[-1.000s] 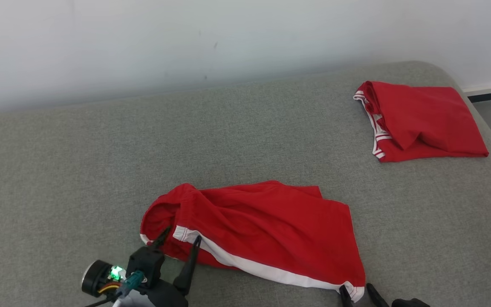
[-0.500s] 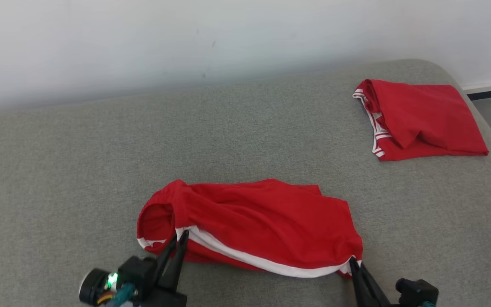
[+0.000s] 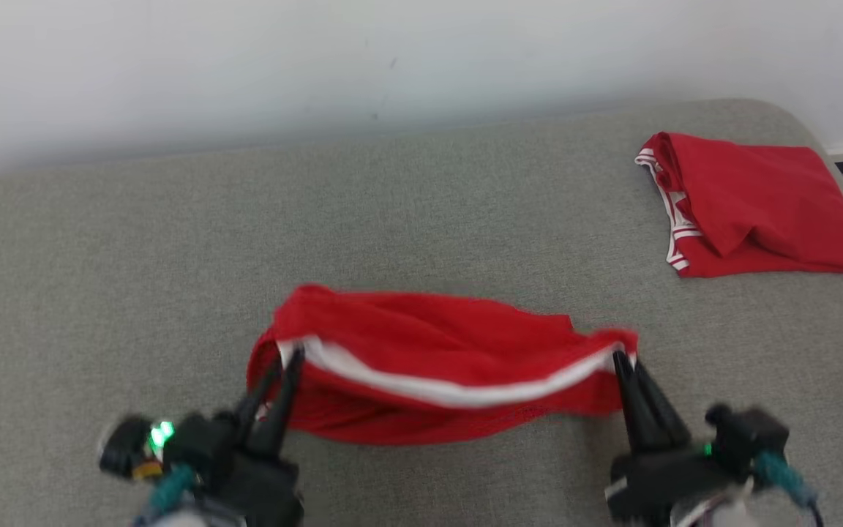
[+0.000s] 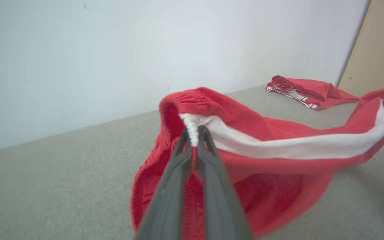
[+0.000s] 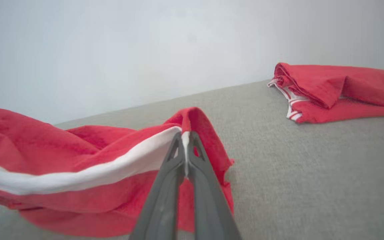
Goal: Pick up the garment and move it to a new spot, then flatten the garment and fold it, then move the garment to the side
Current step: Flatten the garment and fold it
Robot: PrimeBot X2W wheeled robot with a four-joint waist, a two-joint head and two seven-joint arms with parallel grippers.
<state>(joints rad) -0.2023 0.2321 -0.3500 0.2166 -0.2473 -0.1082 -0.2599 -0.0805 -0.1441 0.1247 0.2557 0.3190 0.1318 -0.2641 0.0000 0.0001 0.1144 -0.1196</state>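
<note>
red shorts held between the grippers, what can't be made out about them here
Underside of the red shorts: all views, hidden by their own sagging cloth; contact with the grey surface unclear.
Left gripper and right gripper bodies: head view, motion-blurred, cut by bottom edge.
Folded red garment: right wrist view, cut by right edge.

The left jaws pinch the red garment (image 4: 272, 180) at its white stripe (image 4: 295, 150) over the grey cushion (image 4: 62, 186).
</note>
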